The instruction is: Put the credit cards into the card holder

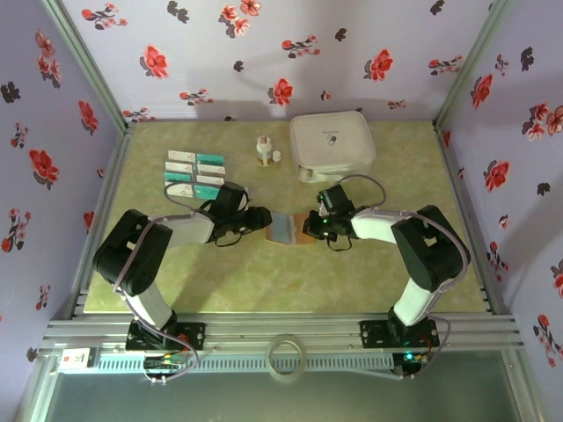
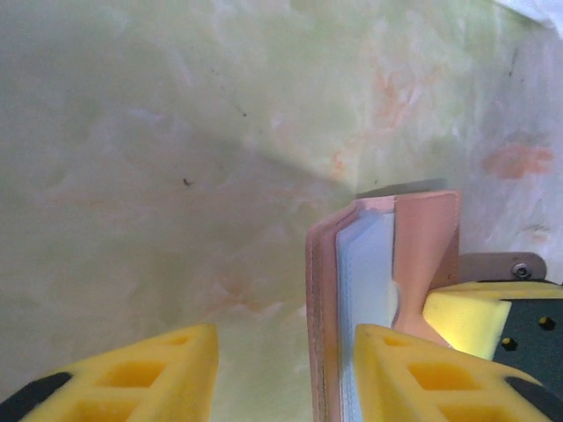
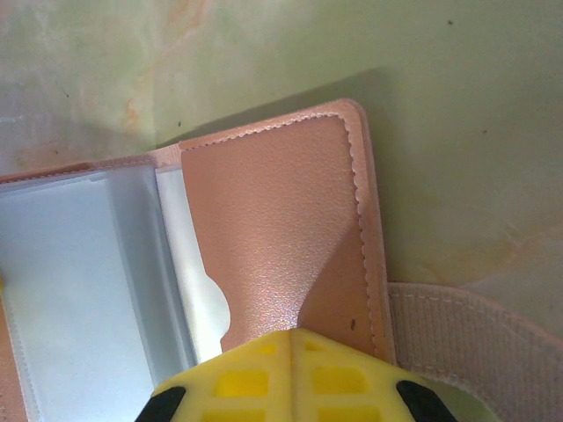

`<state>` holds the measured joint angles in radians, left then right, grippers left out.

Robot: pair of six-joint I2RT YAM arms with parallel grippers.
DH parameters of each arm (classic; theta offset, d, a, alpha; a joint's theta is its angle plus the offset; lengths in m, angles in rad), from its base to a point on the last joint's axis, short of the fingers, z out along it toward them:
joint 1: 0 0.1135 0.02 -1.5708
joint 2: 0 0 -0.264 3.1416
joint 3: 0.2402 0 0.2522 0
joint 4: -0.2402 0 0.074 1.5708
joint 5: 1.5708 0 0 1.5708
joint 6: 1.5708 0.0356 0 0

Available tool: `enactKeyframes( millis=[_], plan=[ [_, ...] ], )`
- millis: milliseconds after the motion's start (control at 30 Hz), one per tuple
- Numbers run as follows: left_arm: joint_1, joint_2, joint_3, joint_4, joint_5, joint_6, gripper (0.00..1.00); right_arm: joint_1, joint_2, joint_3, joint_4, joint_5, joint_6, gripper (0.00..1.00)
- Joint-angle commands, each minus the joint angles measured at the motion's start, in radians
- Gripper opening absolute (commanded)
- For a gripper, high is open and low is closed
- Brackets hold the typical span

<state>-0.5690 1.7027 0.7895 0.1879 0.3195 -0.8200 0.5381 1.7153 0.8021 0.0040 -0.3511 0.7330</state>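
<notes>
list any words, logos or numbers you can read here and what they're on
No text reads clearly.
cards: small print marks, too small to read.
white zip case: a small dark mark on the lid, too small to read.
bottle: label blurred.
sticker below the front rail: a red mark, unreadable.
card holder: no text on the part that shows.

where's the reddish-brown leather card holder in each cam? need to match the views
Top external: the reddish-brown leather card holder is open at table centre, between the two grippers.
Left wrist: card holder lower right, seen edge-on, its near edge inside the open left gripper.
Right wrist: card holder centre and left, clear sleeves at left.
Shared landmark: the right gripper, shut on the holder's leather flap.
</notes>
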Motion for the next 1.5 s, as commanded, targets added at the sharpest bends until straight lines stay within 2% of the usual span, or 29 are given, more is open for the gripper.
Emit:
enactKeyframes(
  millis=[0, 567, 733, 833, 867, 1000, 1200, 1467],
  plan=[
    [0.012, -0.028, -0.02, 0.069, 0.019, -0.035, 0.43, -0.007, 0.047, -0.027, -0.018, 0.031, -0.006, 0.0],
    [0.023, -0.031, -0.042, 0.115, 0.028, -0.056, 0.24, -0.009, 0.05, -0.026, -0.019, 0.029, -0.009, 0.0],
    [0.022, -0.03, -0.042, 0.127, 0.032, -0.06, 0.13, -0.009, 0.055, -0.02, -0.022, 0.028, -0.01, 0.0],
    [0.02, -0.054, -0.036, 0.134, 0.037, -0.066, 0.01, -0.009, 0.063, -0.011, -0.026, 0.025, -0.01, 0.0],
    [0.018, -0.064, -0.031, 0.133, 0.039, -0.065, 0.0, -0.009, 0.067, -0.007, -0.028, 0.023, -0.01, 0.0],
    [-0.016, -0.085, 0.029, 0.104, 0.039, -0.064, 0.0, -0.007, 0.086, 0.009, -0.03, 0.014, -0.01, 0.0],
    [-0.091, 0.002, 0.112, 0.115, 0.04, -0.092, 0.0, -0.007, 0.097, 0.017, -0.029, 0.013, -0.01, 0.0],
    [-0.066, -0.011, 0.069, 0.058, -0.008, -0.065, 0.0, -0.013, 0.059, 0.045, -0.078, 0.02, -0.028, 0.0]
  ],
)
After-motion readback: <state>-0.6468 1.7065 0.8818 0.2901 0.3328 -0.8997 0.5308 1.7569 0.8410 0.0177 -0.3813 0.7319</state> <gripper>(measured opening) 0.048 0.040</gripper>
